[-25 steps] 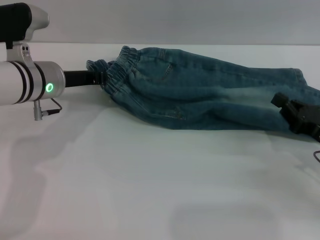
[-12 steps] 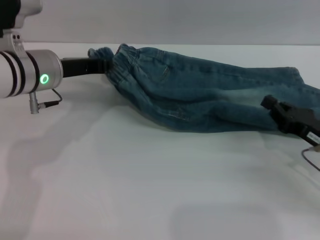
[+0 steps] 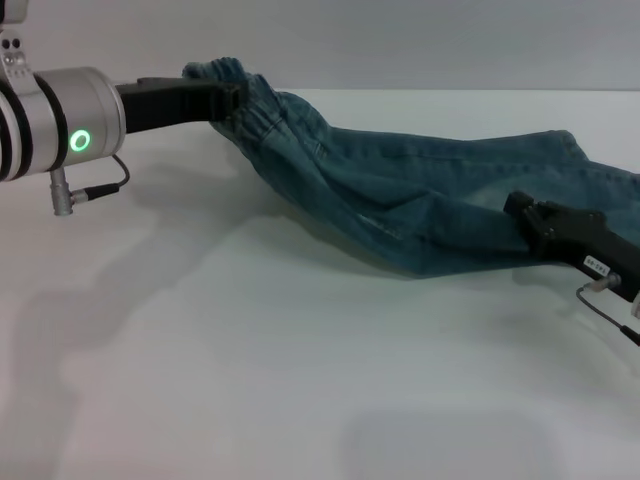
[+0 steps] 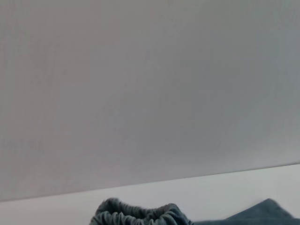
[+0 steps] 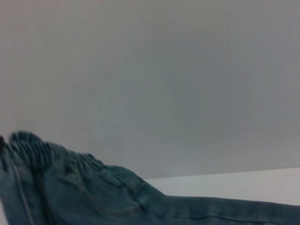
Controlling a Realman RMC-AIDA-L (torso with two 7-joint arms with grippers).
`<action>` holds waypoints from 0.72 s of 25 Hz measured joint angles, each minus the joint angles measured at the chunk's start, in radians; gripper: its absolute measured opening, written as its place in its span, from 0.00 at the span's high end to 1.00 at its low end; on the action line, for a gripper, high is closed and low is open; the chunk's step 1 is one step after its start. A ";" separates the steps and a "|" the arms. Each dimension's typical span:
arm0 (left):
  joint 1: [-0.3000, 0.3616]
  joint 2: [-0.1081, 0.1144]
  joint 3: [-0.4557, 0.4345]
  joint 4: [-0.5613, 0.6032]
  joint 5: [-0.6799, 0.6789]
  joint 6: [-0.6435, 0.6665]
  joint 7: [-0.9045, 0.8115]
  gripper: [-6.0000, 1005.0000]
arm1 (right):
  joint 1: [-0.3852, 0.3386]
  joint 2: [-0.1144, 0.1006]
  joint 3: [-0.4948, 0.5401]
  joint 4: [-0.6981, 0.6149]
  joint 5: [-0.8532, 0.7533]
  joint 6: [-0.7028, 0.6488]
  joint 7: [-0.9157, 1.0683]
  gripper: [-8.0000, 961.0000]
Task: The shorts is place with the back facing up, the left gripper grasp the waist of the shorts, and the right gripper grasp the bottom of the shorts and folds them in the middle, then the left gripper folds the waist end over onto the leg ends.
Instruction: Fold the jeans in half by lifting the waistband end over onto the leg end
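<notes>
Shorts [image 3: 420, 205] hang stretched between both arms above the white table [image 3: 300, 380]; left gripper [image 3: 225, 100] clamps the waist [image 3: 262, 115] raised, seemingly to carry it over; right gripper [image 3: 530, 222] pins the bottom of the shorts [image 3: 590, 175] low.

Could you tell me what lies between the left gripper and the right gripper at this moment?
In the head view, only the shorts span that stretch, from the left gripper at the waist down to the right gripper.
</notes>
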 joint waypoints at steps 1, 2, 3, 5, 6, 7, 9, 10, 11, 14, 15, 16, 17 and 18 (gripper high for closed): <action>0.004 0.000 0.004 -0.016 -0.001 -0.006 -0.001 0.93 | 0.007 0.000 0.000 -0.004 0.000 -0.014 -0.008 0.99; 0.007 0.000 0.009 -0.031 -0.001 -0.011 -0.002 0.93 | 0.013 0.000 0.000 -0.008 0.001 -0.027 -0.012 0.99; 0.009 0.000 0.013 -0.040 -0.001 -0.014 -0.003 0.93 | 0.022 0.000 0.000 -0.013 0.003 -0.039 -0.014 0.99; 0.014 0.000 0.026 -0.061 -0.001 -0.018 -0.006 0.93 | 0.038 0.000 -0.001 -0.020 0.007 -0.051 -0.015 0.99; 0.017 0.000 0.037 -0.075 -0.002 -0.020 -0.007 0.93 | 0.047 0.000 -0.002 -0.025 0.008 -0.054 -0.015 0.99; 0.018 0.000 0.043 -0.081 -0.002 -0.021 -0.007 0.93 | 0.058 0.000 -0.002 -0.031 0.008 -0.054 -0.015 0.99; 0.018 0.000 0.058 -0.098 -0.003 -0.024 -0.008 0.93 | 0.086 0.000 -0.003 -0.046 0.008 -0.054 -0.015 0.99; 0.018 0.000 0.058 -0.098 -0.003 -0.024 -0.008 0.93 | 0.115 0.000 -0.004 -0.065 0.008 -0.055 -0.006 0.99; 0.017 0.000 0.062 -0.105 -0.004 -0.025 -0.008 0.93 | 0.115 0.000 -0.004 -0.065 0.008 -0.055 -0.006 0.99; 0.012 -0.001 0.077 -0.123 -0.005 -0.030 -0.009 0.93 | 0.161 0.000 -0.021 -0.094 0.008 -0.056 0.023 0.99; 0.011 -0.002 0.079 -0.125 -0.005 -0.030 -0.009 0.93 | 0.170 0.000 -0.030 -0.100 0.009 -0.056 0.032 0.99; 0.010 -0.002 0.080 -0.127 -0.005 -0.030 -0.009 0.93 | 0.181 0.000 -0.041 -0.109 0.009 -0.056 0.044 0.99; 0.009 -0.002 0.081 -0.128 -0.005 -0.030 -0.009 0.93 | 0.190 0.000 -0.051 -0.118 0.009 -0.057 0.054 0.99; 0.009 -0.002 0.081 -0.131 -0.005 -0.030 -0.009 0.93 | 0.201 0.001 -0.061 -0.127 0.010 -0.059 0.067 0.99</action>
